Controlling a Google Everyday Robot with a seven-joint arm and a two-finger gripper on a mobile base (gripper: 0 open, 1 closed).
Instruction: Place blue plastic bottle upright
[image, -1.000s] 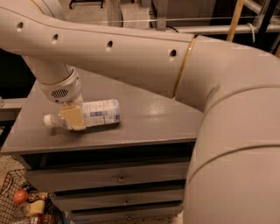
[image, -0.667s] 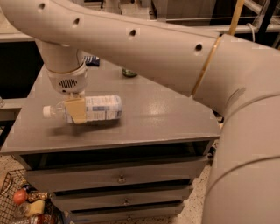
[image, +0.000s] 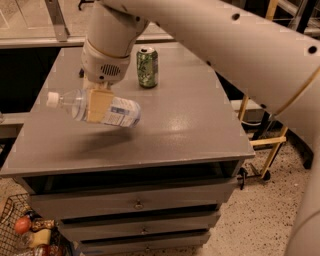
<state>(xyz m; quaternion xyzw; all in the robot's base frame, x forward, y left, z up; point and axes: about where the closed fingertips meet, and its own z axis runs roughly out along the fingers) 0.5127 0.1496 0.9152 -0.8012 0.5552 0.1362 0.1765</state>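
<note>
The blue plastic bottle (image: 117, 111) is clear with a white cap at its left end and a blue-and-white label. It hangs on its side, cap slightly raised, above the left part of the grey cabinet top (image: 190, 125); its shadow lies below it. My gripper (image: 97, 105) hangs from the big cream arm and is shut on the bottle's middle, one tan finger (image: 98, 106) across its front.
A green soda can (image: 147, 67) stands upright at the back centre of the cabinet top. Drawers run down the cabinet front. A wire basket (image: 25, 232) with items sits on the floor at lower left. The arm spans the top right.
The bottle lay on the cabinet top with the gripper around it; now it is lifted off the surface, still on its side. The arm has moved, showing the can.
</note>
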